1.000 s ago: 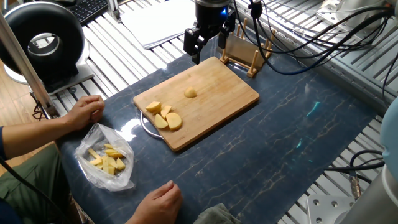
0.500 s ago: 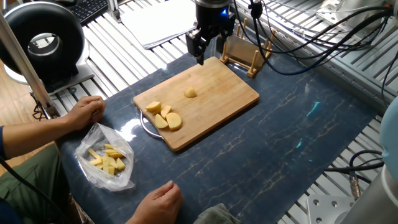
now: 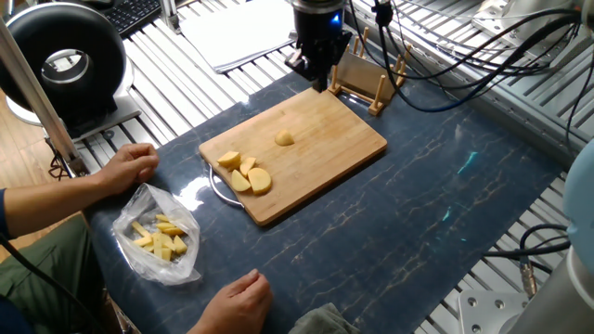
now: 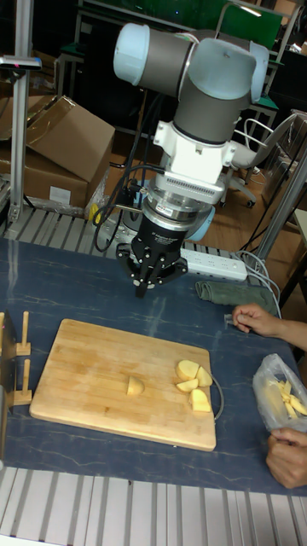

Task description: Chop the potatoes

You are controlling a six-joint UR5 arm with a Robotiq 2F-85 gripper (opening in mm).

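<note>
The potatoes lie on a wooden cutting board (image 3: 343, 139) (image 4: 85, 375). One small chunk (image 3: 284, 138) (image 4: 135, 386) sits mid-board, and a cluster of slices (image 3: 247, 174) (image 4: 194, 385) lies near the end by the person. My gripper (image 3: 316, 80) (image 4: 144, 288) hangs empty above the board's far corner, beside a wooden rack (image 3: 368, 80), well away from the potatoes. Its dark fingers overlap in both views, so I cannot make out any gap between them. A knife stands in the rack.
A clear plastic bag (image 3: 160, 237) (image 4: 280, 394) of yellow pieces lies off the board in front of a seated person. One of their hands (image 3: 127, 168) (image 4: 257, 321) rests beside the bag and the other (image 3: 236, 299) at the table edge. Cables hang behind the rack.
My gripper has moved right along the board's far edge toward the wooden rack and closed, so it looks narrower. The potatoes and the hands have not moved.
</note>
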